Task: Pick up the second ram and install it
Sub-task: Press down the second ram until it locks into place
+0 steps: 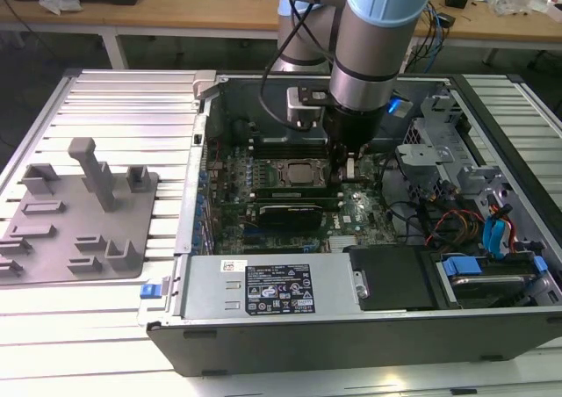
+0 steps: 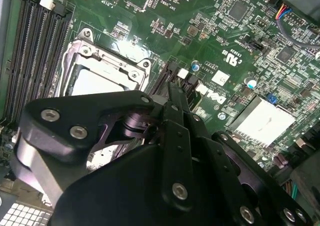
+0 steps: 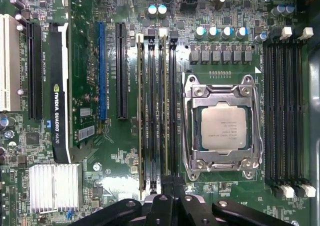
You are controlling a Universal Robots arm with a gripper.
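Down inside the open black computer case (image 1: 351,349), the black tool (image 1: 347,164) hung from the grey and light blue robot arm (image 1: 378,37), low over the green main board (image 3: 125,161). The tool was pressed together. In both wrist views its tip (image 3: 167,198) (image 2: 172,93) sat right over one end of the long black slot rails with white end clips (image 3: 152,111).

The second ram (image 3: 163,111), a long thin green board stick, stood on its edge in those rails, with one end just under the tool. Another thin stick (image 3: 141,111) stood in a rail beside it.

Just beside the rails lay the square silver processor (image 3: 223,127) in its shiny metal frame. More black slot rails (image 3: 285,111) ran along the far side of the processor. On the other side of the second ram stood a long black card with a green badge (image 3: 60,86), and near its end a ribbed silver cooling block (image 3: 55,186).

Outside the case, toward the exterior view's left, a grey plastic plate with upright posts (image 1: 79,212) lay on the ribbed metal counter (image 1: 114,98), well apart from the tool.
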